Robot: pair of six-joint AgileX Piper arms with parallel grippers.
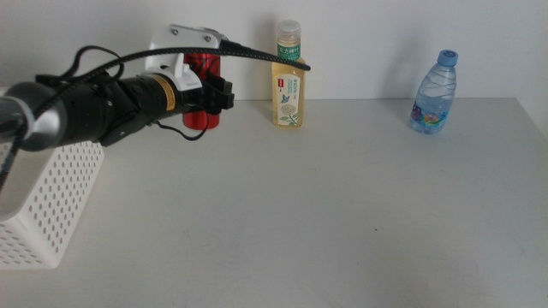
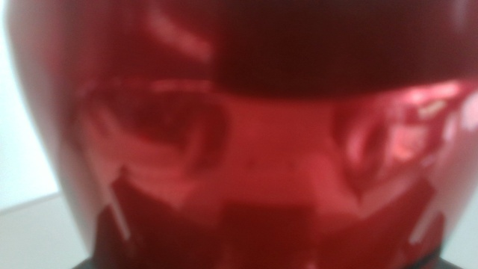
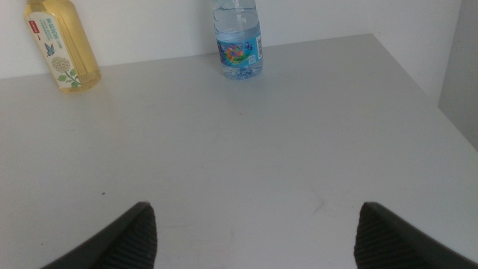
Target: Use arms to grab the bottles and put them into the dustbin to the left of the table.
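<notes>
Left gripper (image 1: 208,96) positioned round red can (image 1: 202,68) for binning; actual clamp can't be told. Right gripper (image 3: 254,232) parked wide open, nothing held.

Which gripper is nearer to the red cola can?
Left. The left gripper is at the red cola can, which fills its wrist view. The right gripper waits apart, open over bare table.

My left wrist view is filled by the red can (image 2: 254,149), blurred; my left pincer's jaws are out of sight there. In the middle view my left pincer (image 1: 210,96) covers most of the can. The dustbin (image 1: 51,205) is cut off at the frame's left edge.
</notes>
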